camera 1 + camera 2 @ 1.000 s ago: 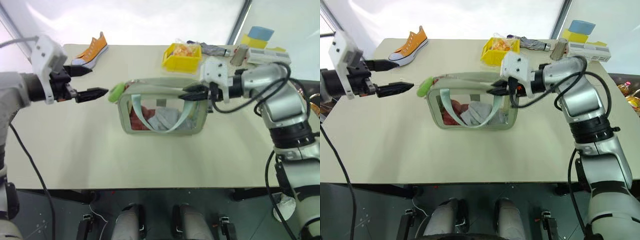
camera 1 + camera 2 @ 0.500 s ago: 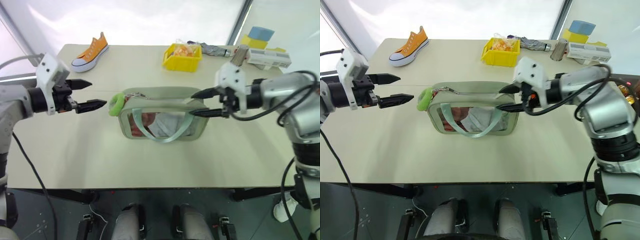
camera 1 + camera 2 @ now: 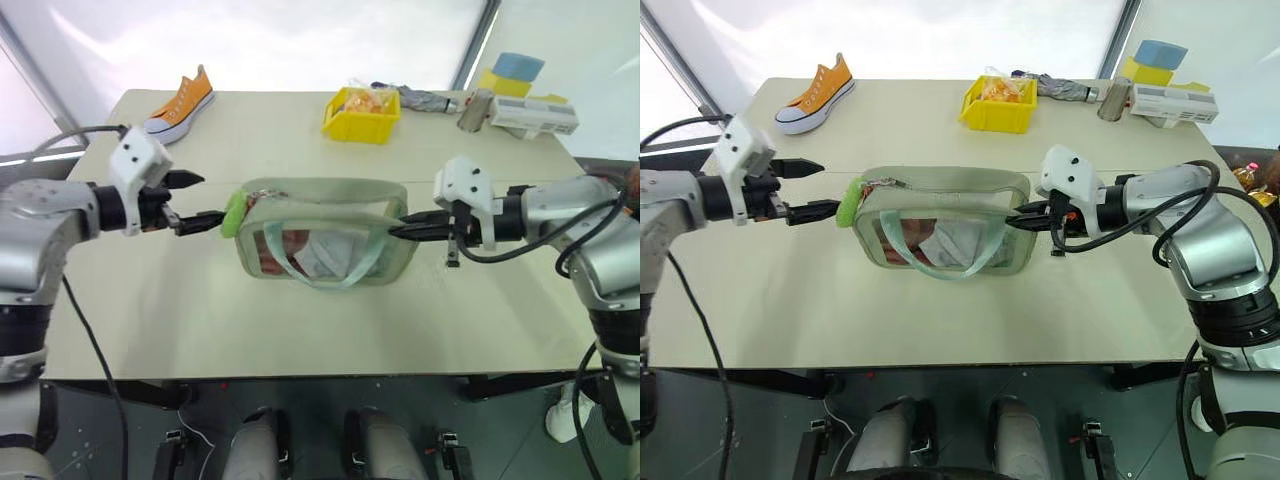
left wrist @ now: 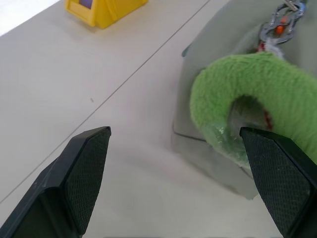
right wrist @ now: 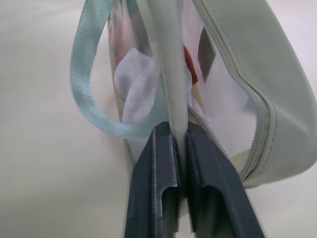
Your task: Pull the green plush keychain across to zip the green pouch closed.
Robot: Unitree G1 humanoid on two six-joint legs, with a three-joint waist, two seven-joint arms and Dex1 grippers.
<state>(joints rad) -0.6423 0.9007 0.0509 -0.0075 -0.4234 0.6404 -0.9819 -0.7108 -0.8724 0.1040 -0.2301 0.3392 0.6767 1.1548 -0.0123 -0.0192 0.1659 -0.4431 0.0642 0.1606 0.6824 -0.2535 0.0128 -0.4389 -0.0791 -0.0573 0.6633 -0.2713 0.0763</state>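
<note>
— What do we see from the head camera?

— We see the green pouch [image 3: 325, 232] lying mid-table [image 3: 300, 320], its green plush keychain [image 3: 232, 213] at the end facing our left gripper [image 3: 197, 203]. That gripper's fingers stand wide apart, tips just beside the keychain, holding nothing. Our right gripper [image 3: 1023, 219] is pinched on the pouch's opposite end.

— And the left wrist camera?

— We see both fingers [image 4: 84, 163] spread well apart, the fuzzy ring [image 4: 257, 94] between them, against one finger; we cannot tell if it touches.

— The right wrist?

— We see the fingers [image 5: 158, 183] clamped on a pale edge of the pouch [image 5: 233, 74], beside its strap [image 5: 94, 106].

— Anything else?

— A yellow bin [image 3: 363, 115] and an orange shoe [image 3: 182, 100] sit at the far edge.
</note>
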